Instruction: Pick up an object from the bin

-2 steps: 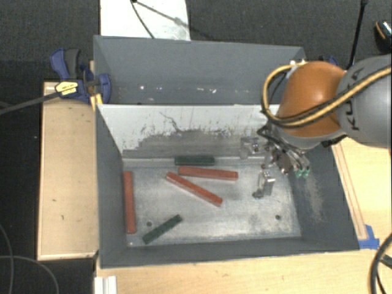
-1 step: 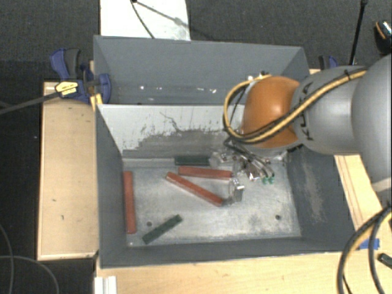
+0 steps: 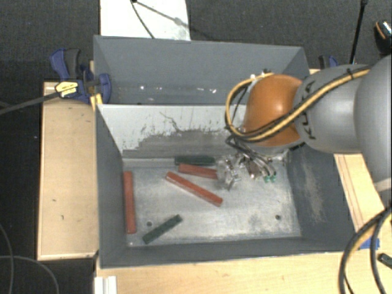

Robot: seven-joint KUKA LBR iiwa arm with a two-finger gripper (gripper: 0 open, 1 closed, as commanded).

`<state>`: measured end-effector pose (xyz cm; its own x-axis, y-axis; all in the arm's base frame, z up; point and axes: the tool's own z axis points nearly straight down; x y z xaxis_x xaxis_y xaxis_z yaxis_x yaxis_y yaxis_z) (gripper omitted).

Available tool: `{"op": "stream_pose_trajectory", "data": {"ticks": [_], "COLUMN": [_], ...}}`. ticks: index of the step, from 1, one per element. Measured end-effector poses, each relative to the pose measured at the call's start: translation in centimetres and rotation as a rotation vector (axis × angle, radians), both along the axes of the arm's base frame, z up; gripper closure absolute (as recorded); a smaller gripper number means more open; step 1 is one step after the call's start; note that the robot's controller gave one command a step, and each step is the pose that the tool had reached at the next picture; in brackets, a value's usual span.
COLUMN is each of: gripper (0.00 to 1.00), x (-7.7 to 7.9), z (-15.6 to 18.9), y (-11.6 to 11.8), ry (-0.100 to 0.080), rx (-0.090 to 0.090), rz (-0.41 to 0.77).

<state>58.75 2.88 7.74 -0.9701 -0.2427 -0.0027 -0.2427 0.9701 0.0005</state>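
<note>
One camera, set high over the grey metal bin (image 3: 202,72), looking down and tilted somewhat to one side, so the far wall reads broad and the near wall is foreshortened. Mid range: the whole bin fits in frame. The arm (image 3: 343,115) enters from the right, its orange wrist cover (image 3: 269,106) closest to the lens.

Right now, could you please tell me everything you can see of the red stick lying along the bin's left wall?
The red stick is a long, slim, straight bar, dull red throughout, apparently whole; its material is unclear. It lies flat on the bin floor, lengthwise along the foot of the left wall; whether they touch I cannot tell. A dark green stick lies near its lower end, apart. The gripper is well off to its right.
</note>
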Motion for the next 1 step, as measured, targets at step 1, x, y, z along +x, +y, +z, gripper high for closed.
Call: {"op": "stream_pose_trajectory", "data": {"ticks": [1], "gripper": [0.00], "x": [-0.03], "z": [-0.04], "y": [-0.02], "ry": [0.001], "rx": [0.000], "rz": [0.001]}}
